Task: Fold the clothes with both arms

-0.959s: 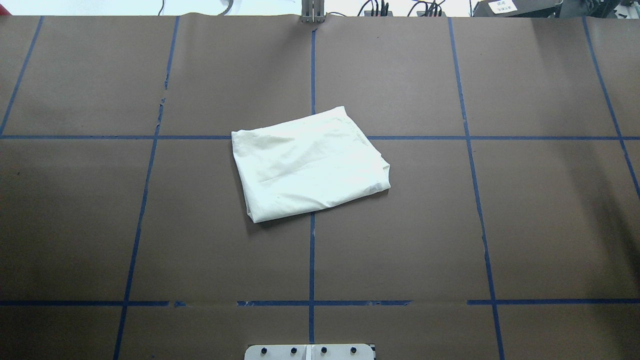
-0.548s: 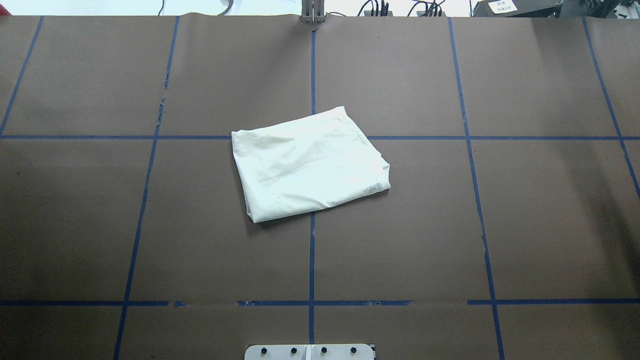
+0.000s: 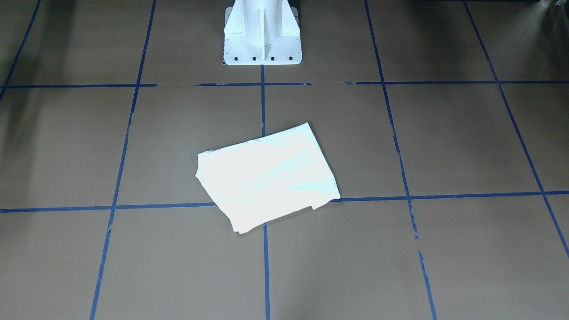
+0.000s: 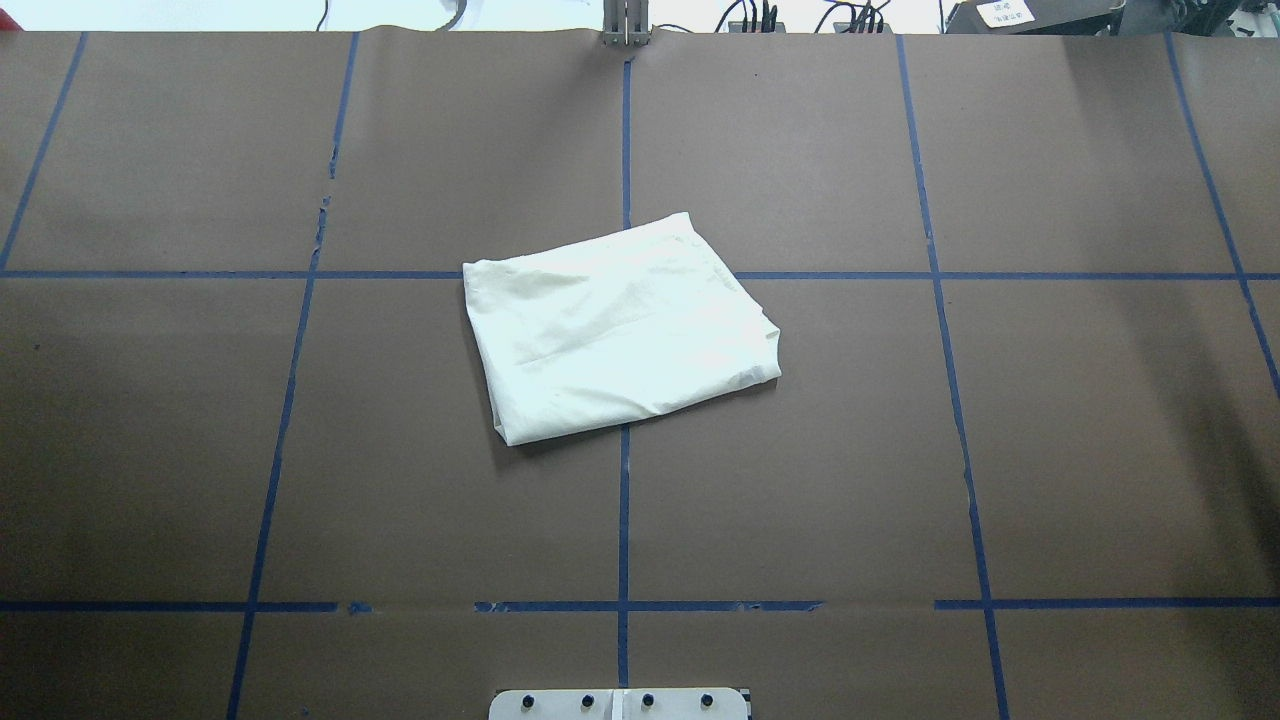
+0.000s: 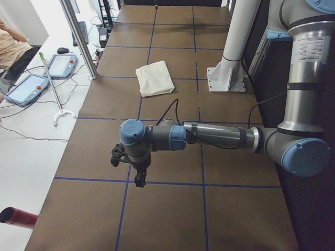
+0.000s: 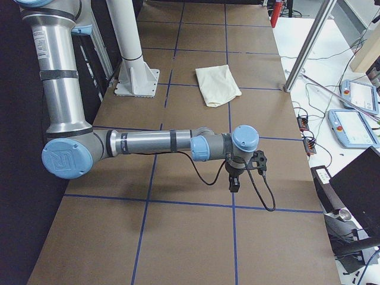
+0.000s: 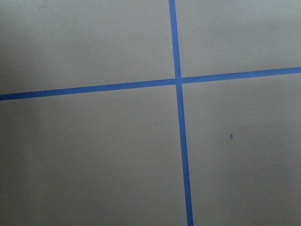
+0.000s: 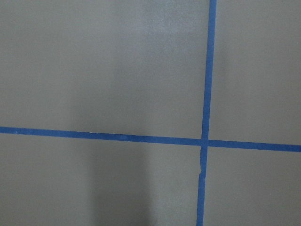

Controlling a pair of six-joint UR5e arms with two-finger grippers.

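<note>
The clothes (image 4: 620, 335) lie as one folded cream rectangle at the table's middle, plain side up, with no print showing; they also appear in the front view (image 3: 266, 178) and both side views (image 5: 154, 78) (image 6: 218, 85). Neither arm touches them. My left arm reaches out low over the near table end in the left side view, its gripper (image 5: 137, 175) pointing down, far from the clothes. In the right side view my right gripper (image 6: 233, 184) hangs the same way at the other end. Whether either gripper is open or shut I cannot tell. Both wrist views hold only brown table and blue tape.
The white pedestal base (image 3: 262, 33) stands behind the clothes. Blue tape lines (image 4: 624, 520) grid the brown table. Teach pendants (image 5: 29, 86) (image 6: 351, 127) and cables lie beyond the table's far edge. A person (image 5: 13, 44) sits there. A metal post (image 5: 78, 39) rises at that edge.
</note>
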